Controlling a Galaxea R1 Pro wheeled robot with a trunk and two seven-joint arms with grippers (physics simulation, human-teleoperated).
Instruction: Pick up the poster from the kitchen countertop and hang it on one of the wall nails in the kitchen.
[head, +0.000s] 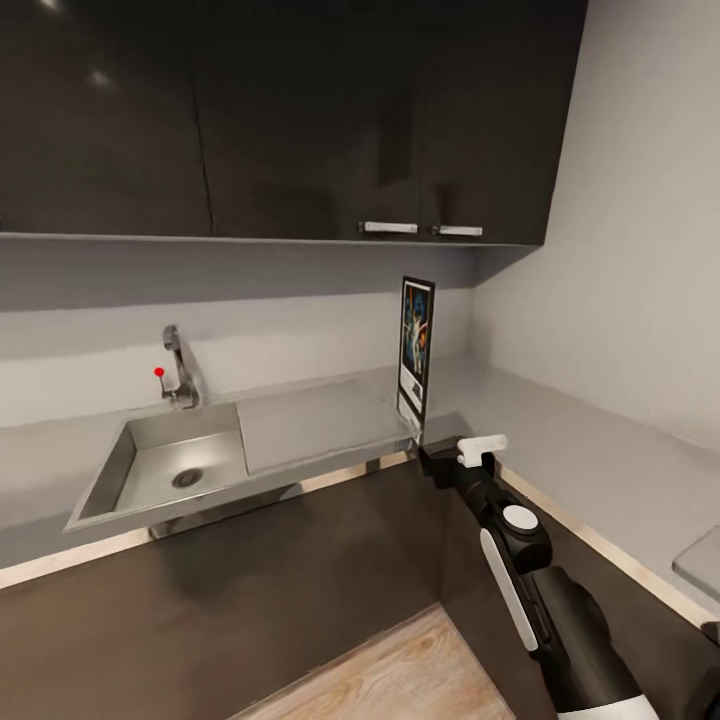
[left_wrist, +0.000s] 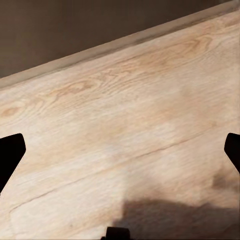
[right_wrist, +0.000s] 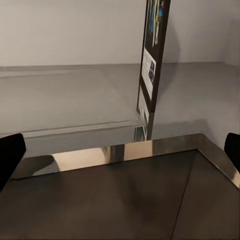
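Looking down from my head camera, I see the poster (head: 417, 345) standing upright on the kitchen countertop (head: 590, 440), edge-on to me, near the inner corner where the worktop turns, just beside the right end of the steel drainboard (head: 310, 425). The sink (head: 170, 465) and its faucet (head: 180, 370) lie well to the left, and dark wall cabinets (head: 300, 110) hang above. My right gripper (head: 462, 462) reaches toward the counter edge just below the poster, not touching it.

My right wrist camera gives the closer look: the poster (right_wrist: 152, 65) rises as a thin dark-framed slab at the drainboard's end, its printed face turned aside, with the dark cabinet front (right_wrist: 125, 200) below the counter lip. My right fingertips (right_wrist: 10, 155) sit at opposite borders of that picture, spread wide with nothing between them.

My left wrist camera points at something the others barely show: pale wood floor (left_wrist: 125, 125) meeting a dark base panel (left_wrist: 75, 25). My left fingertips (left_wrist: 10, 155) are likewise far apart and empty.
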